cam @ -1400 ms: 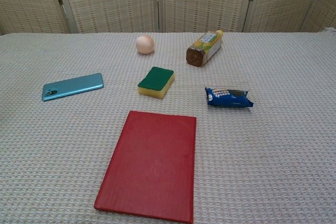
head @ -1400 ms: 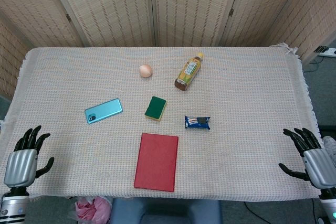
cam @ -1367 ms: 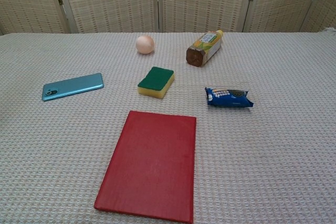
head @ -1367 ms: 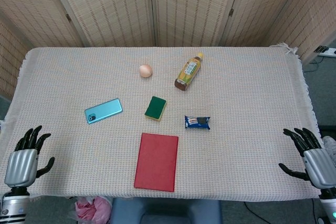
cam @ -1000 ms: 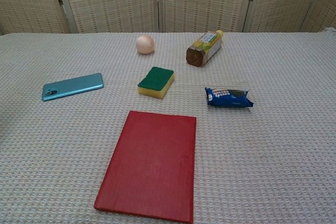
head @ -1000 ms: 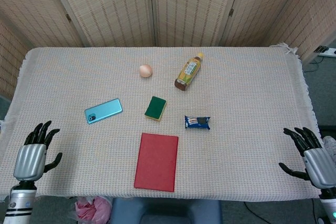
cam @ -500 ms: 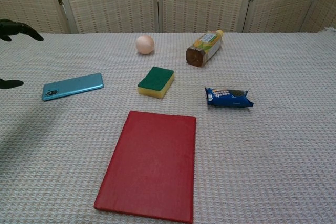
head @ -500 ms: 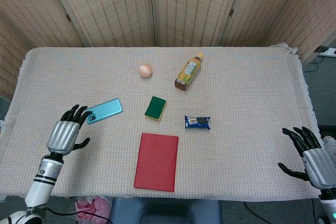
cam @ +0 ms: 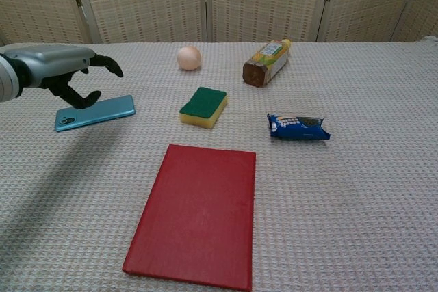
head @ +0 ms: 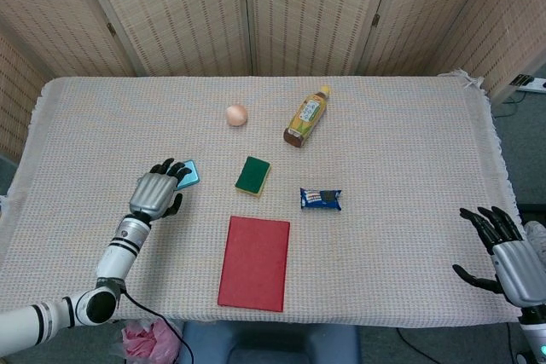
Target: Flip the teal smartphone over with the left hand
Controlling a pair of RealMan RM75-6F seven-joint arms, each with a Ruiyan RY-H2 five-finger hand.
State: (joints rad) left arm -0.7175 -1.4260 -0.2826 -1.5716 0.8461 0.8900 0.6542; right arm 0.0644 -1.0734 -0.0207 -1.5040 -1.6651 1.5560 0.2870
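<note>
The teal smartphone (cam: 96, 112) lies flat on the woven cloth at the left, camera end pointing left. In the head view only its right end (head: 191, 174) shows past my left hand (head: 157, 191). That left hand (cam: 58, 66) hovers just above the phone, fingers spread and curved downward, holding nothing. My right hand (head: 503, 253) stays open at the table's front right corner, far from the phone, and does not appear in the chest view.
A green-and-yellow sponge (cam: 203, 107) lies right of the phone. A red book (cam: 195, 213) sits at the front centre. An egg (cam: 189, 57), a lying bottle (cam: 267, 62) and a blue snack packet (cam: 298, 127) are further back and right.
My left hand has travelled from the front left corner up and right across the table until it hangs over the phone. The phone and the right hand have stayed put.
</note>
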